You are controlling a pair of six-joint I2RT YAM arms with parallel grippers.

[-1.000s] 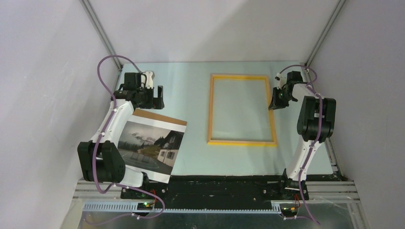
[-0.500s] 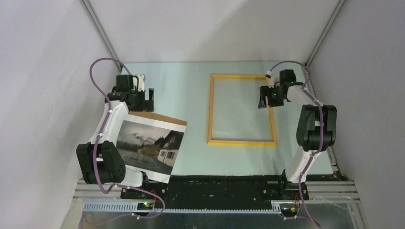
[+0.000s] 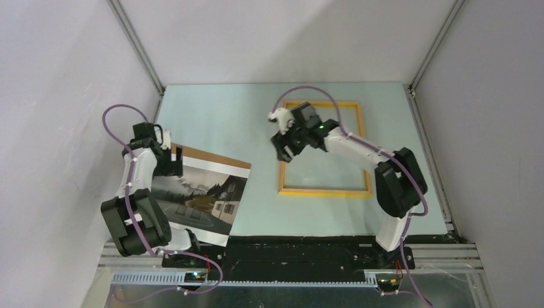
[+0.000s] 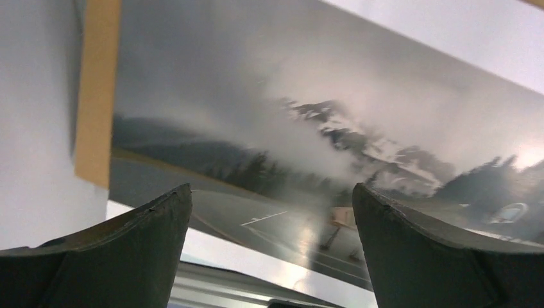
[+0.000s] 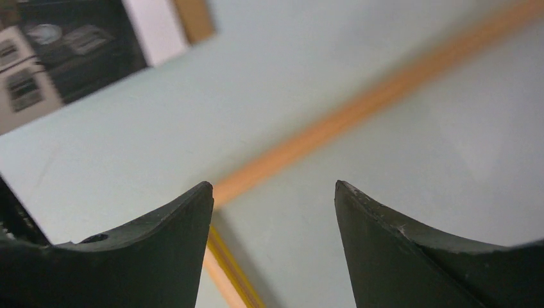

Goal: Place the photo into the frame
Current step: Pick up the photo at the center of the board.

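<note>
Left gripper (image 4: 269,192): jaws are standing wide apart, empty, hovering over the photo (image 3: 204,192). The photo is lying on a brown backing board (image 3: 215,156), left of the frame (image 3: 324,192).

Right gripper (image 5: 272,186): jaws are gaping, empty, above the frame's left rail.

Risk: pinching the board along with the print, or creasing the print.

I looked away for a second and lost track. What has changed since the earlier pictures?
The right gripper swung across the frame from the middle of its right rail to its left rail, towards the photo. The left gripper drew back towards the near left, over the photo's far left corner. Both are open, holding nothing. Photo and frame lie where they were.
</note>
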